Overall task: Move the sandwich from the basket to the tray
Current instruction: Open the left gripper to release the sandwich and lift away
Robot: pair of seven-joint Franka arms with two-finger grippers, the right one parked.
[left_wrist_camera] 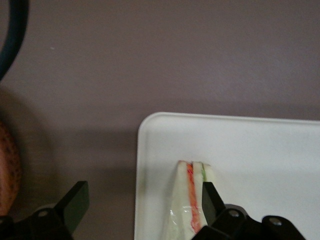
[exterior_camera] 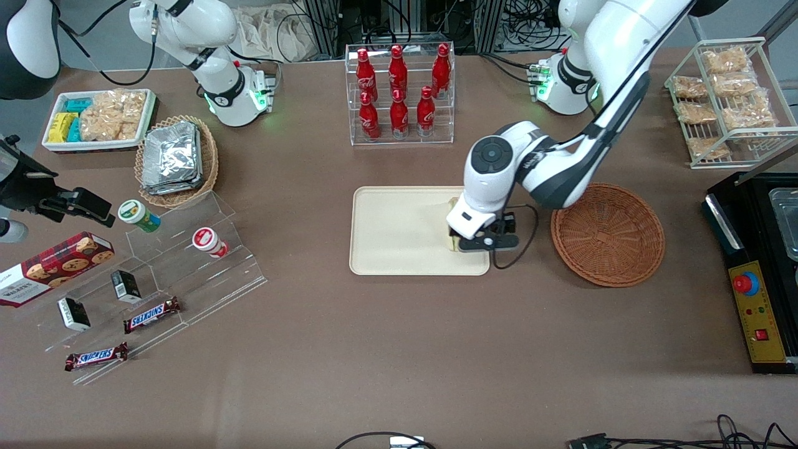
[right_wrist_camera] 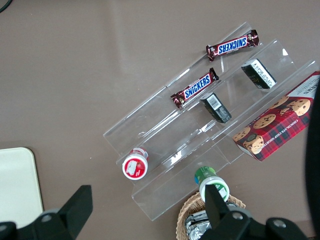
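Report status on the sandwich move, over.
Gripper open, well above tray edge nearest basket. Sandwich on tray, one finger beside it. Basket empty. Nothing in the way.

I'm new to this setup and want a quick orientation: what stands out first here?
The gripper hangs open over the tray's edge nearest the basket, with the sandwich on the tray by one finger. Farther from the camera, red bottles fill a clear rack.
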